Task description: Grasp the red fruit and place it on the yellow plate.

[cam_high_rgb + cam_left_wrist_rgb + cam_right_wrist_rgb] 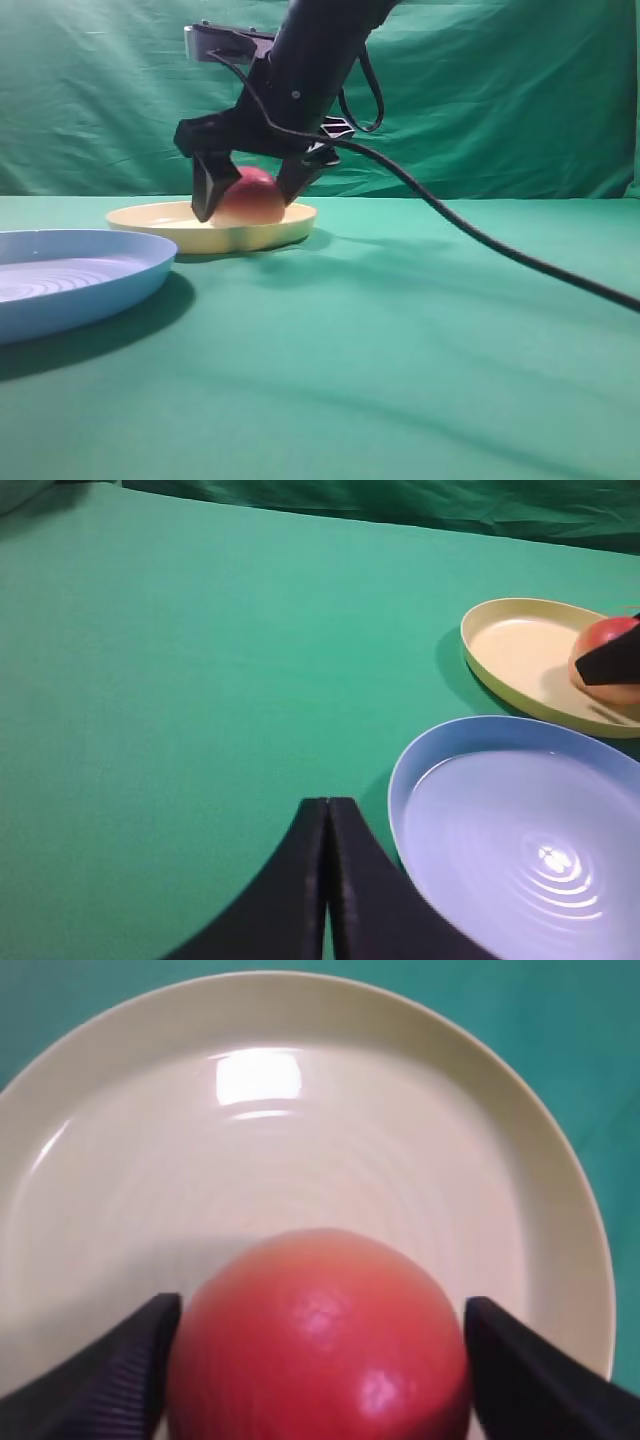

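On green cloth (400, 380), draped green backdrop (500, 90)

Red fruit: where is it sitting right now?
In the exterior high view, left of centre, the red fruit rests on the yellow plate, between the right gripper's spread fingers, behind the blue plate.

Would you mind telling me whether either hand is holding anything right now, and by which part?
Nothing is held. The right hand stands open around the fruit, which rests on the yellow plate. The left hand is shut, empty.
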{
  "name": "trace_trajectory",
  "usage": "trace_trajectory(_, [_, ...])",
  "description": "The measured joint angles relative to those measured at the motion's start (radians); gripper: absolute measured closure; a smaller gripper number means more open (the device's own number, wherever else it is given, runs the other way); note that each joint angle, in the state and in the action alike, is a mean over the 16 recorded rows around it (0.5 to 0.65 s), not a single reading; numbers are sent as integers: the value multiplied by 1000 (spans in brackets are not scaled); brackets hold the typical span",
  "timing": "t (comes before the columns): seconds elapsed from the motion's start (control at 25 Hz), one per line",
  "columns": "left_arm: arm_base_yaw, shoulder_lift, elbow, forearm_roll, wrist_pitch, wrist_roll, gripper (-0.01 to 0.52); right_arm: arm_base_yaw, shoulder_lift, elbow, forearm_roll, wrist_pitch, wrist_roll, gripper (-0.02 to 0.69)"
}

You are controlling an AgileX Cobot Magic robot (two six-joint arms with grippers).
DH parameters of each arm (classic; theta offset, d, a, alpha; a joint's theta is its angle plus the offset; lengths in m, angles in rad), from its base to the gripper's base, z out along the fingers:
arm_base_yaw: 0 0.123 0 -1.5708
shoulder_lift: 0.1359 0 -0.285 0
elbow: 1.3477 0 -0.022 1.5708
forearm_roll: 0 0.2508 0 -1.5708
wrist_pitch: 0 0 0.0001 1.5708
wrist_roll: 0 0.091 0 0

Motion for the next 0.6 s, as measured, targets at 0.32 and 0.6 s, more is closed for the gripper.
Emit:
trace_trajectory(0.32, [0, 0, 0, 0, 0, 0, 514, 0, -196, -96, -7, 185, 10, 489])
trace_trajectory(0.6, [0, 0, 0, 0, 0, 0, 514, 0, -367, -118, -11, 378, 37, 656])
